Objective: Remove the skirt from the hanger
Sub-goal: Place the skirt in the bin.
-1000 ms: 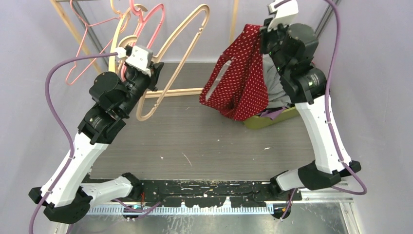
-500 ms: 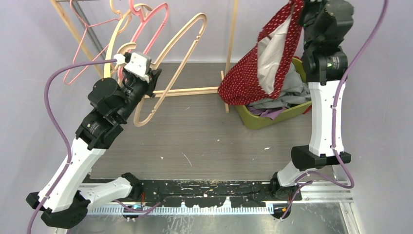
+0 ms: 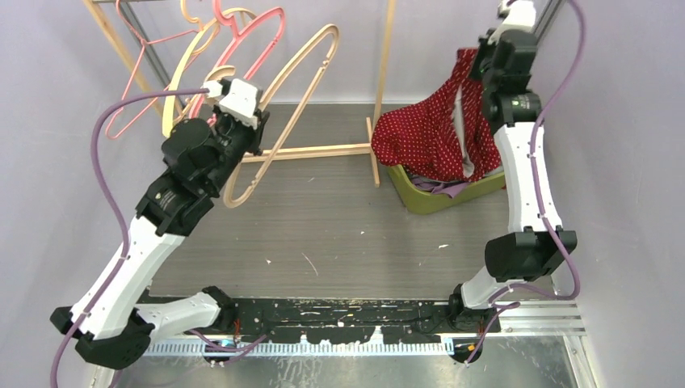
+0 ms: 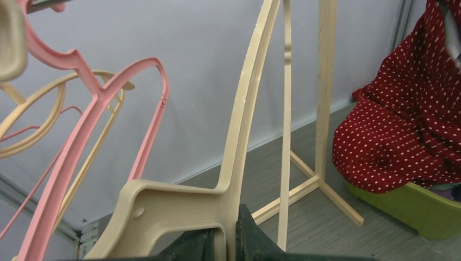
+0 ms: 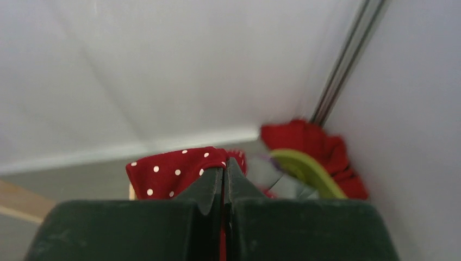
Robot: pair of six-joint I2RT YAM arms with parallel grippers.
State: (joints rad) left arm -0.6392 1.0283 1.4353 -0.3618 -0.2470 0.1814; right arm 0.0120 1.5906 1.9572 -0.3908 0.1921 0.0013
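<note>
Grey wood-grain table (image 3: 339,234), arms mounted at the near edge. Light wooden rack (image 3: 386,56) stands along the back, its foot bar lying on the table surface. Right arm (image 3: 521,178) reaches up high at the back right corner; left arm (image 3: 137,242) is raised toward the rack at back left. Skirt (image 3: 424,133), dark red with white dots, hangs from the right gripper (image 3: 485,61) by one pinched edge. Its lower folds drape down onto the olive-green bin (image 3: 436,196) at the back right, which also holds grey and purple cloth (image 3: 443,188). The skirt is off the hanger and well apart from it, with the rack post between them. Beige hanger (image 3: 299,73), large and looped, is held tilted by the left gripper. A thick pink hanger (image 3: 250,36), a yellow hanger (image 3: 182,81) and a thin pink wire hanger (image 3: 133,65) crowd just beside it on the left. Left gripper (image 4: 224,242): jaws clamped on the beige hanger's middle, one finger on each side. Right gripper, wrist view: jaws pressed together with a fold of dotted red fabric nipped between the tips.
</note>
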